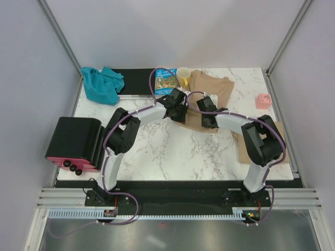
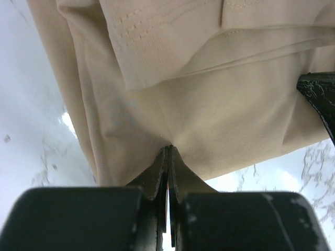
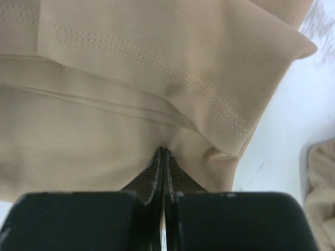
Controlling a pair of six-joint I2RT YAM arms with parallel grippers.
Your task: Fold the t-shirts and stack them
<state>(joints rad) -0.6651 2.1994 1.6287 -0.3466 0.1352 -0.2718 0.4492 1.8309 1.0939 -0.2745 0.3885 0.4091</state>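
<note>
Pinching the tan t-shirt (image 2: 209, 120), left end effector (image 2: 168, 151) and right end effector (image 3: 163, 152) clamp shut; yellow mug (image 1: 183, 77) nearby.

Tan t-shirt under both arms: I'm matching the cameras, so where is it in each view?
Top external: tan t-shirt at far centre, right of the yellow mug.
Left wrist: fills the upper frame.
Right wrist: fills the left and centre.
Shared landmark: the white marble table beneath it.
</note>
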